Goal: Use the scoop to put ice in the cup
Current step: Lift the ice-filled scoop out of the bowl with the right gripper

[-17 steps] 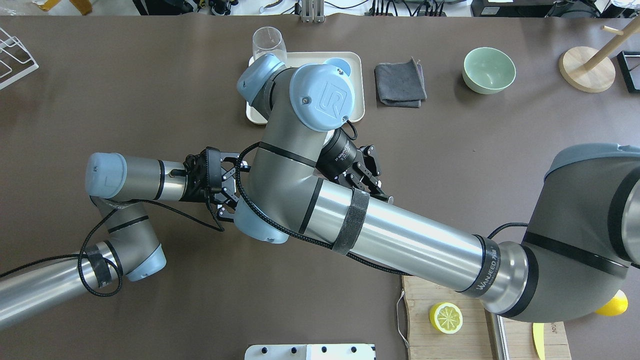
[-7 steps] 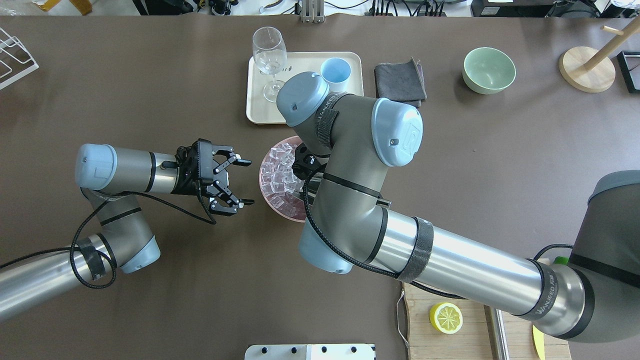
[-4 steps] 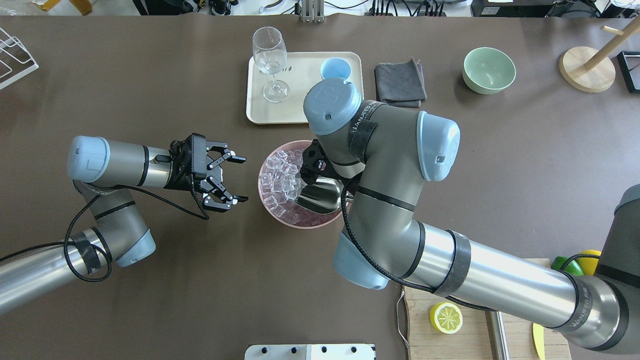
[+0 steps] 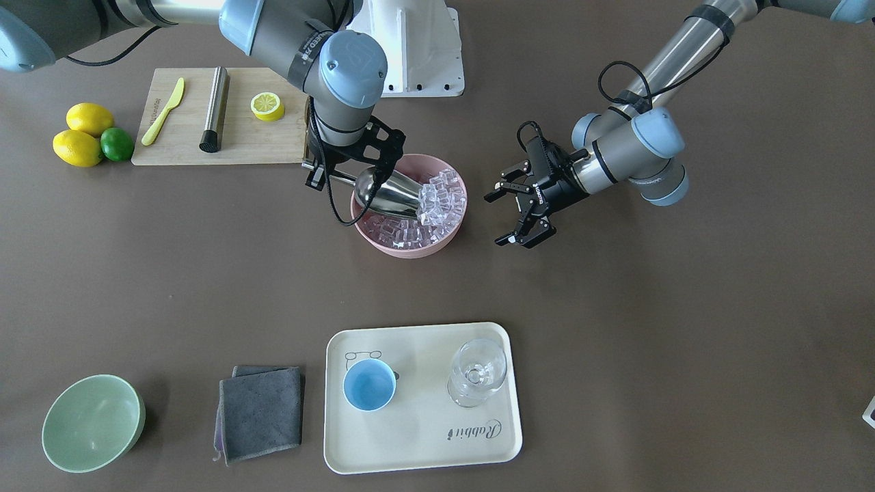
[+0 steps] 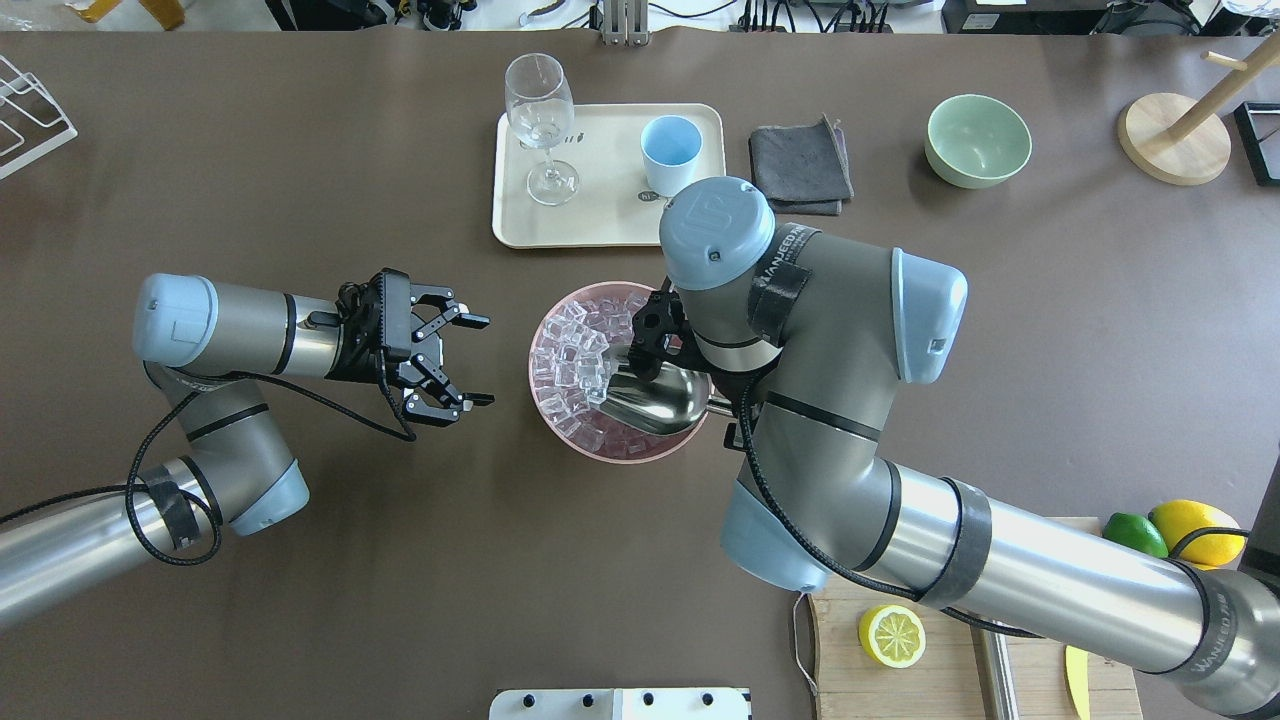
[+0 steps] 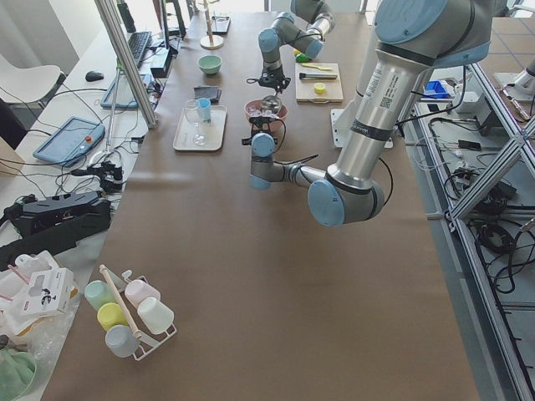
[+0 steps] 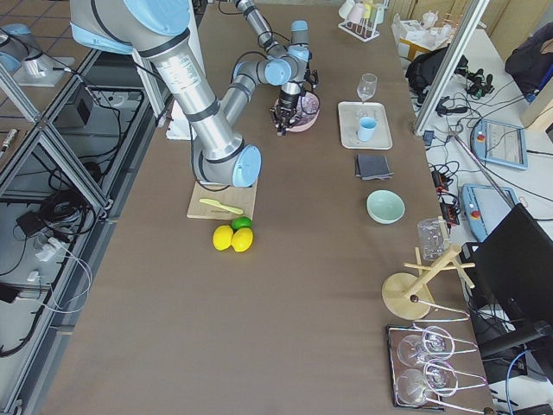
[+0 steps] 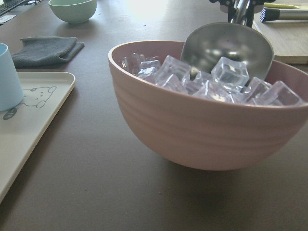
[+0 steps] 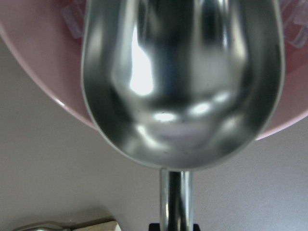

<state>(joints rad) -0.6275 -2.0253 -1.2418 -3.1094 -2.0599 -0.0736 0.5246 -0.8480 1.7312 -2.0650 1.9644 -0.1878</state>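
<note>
The ice [image 5: 578, 352] lies heaped in a pink bowl [image 5: 610, 452] at mid-desk. The scoop [image 5: 660, 395] is tilted into the pile from the bowl's 4 o'clock side in the overhead view. Its mouth is pressed against the cubes, likely so that a push will load the trough. No cube can be seen clearly inside it yet.

The right gripper [image 4: 340, 176] is clenched on the scoop's straight handle, just outside the rim, which keeps its fingers clear of the ice. The left gripper [image 5: 480, 362] is released, jaws spread, just beside the bowl at 9 o'clock. It touches nothing and is probably placed to steady the bowl.

The cup [image 5: 670, 152] stands upright on a cream tray [image 5: 600, 215] at 1 o'clock, near a wine glass [image 5: 540, 110], with its mouth open for the pour.

The desk [image 5: 300, 150] is covered in matte brown. Around it are aluminium framing, cables and a rack of pastel mugs [image 6: 125, 313].
</note>
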